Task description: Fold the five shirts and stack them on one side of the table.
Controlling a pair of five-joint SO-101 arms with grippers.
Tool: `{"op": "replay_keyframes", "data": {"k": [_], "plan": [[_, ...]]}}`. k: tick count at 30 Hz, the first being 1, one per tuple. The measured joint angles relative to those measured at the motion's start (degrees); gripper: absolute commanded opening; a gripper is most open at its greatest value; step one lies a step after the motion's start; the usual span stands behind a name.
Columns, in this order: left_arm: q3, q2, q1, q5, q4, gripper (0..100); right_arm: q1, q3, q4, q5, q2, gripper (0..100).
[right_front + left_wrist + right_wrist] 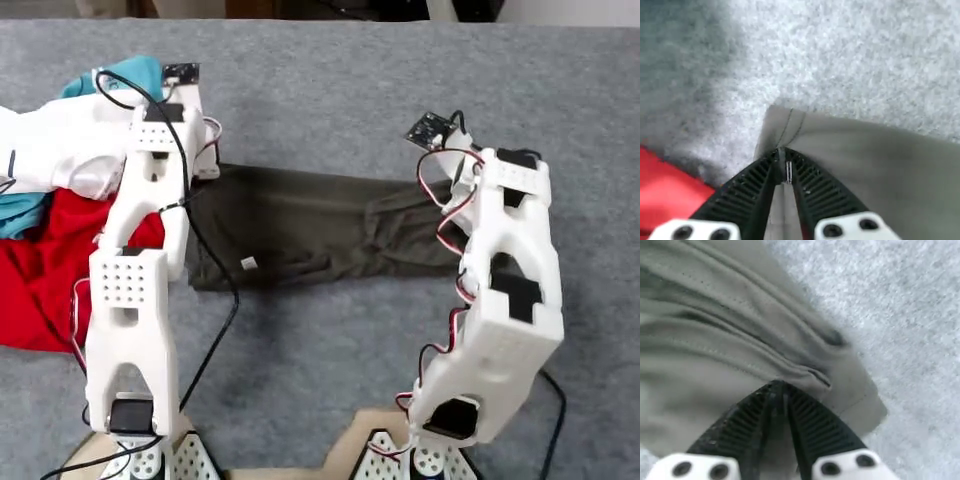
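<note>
Looking down, I see the long olive-green cloth shirt [300,225] lying sideways on the grey table [350,80]; my left gripper [783,156] is shut, empty, over its left end, my right gripper [779,387] over its right end.

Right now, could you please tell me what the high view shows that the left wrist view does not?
High view adds: crumpled white cloth shirt, teal cloth shirt, right white arm. Left wrist view adds: left gripper shut, empty, over the olive-green cloth shirt at its stitched hem. Both: that shirt, red cloth shirt, grey felt table.
</note>
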Motion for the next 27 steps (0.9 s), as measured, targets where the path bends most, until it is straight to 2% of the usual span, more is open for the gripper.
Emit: {"op": "replay_keyframes", "data": {"k": [3, 6, 9, 15, 18, 21, 27], "plan": [[-8.62, 0.18, -0.09, 0.00, 8.70, 10, 0.00, 0.00, 0.62, -1.93, -6.15, 0.6], [-17.05, 0.18, -0.97, 0.00, 17.32, 9, 0.00, 0.00, 1.93, -3.69, -12.40, 0.6], [-19.16, 0.09, -3.69, 0.53, 20.66, 9, 0.00, 0.00, 3.96, -5.98, -16.00, 0.6], [-5.80, -1.93, -6.24, -0.70, 21.45, 9, 0.09, 0.53, 4.22, -10.99, -16.88, 0.6], [2.55, -4.40, -5.80, -0.79, 19.96, 15, 0.09, 2.11, 2.20, -11.69, -16.88, 0.6], [6.07, -7.47, -5.19, -0.44, 18.29, 18, 0.09, 3.52, 0.26, -11.78, -16.88, 0.6], [9.32, -10.73, -3.87, 0.97, 16.09, 19, 0.09, 4.57, -1.67, -11.87, -16.88, 0.6]]}}
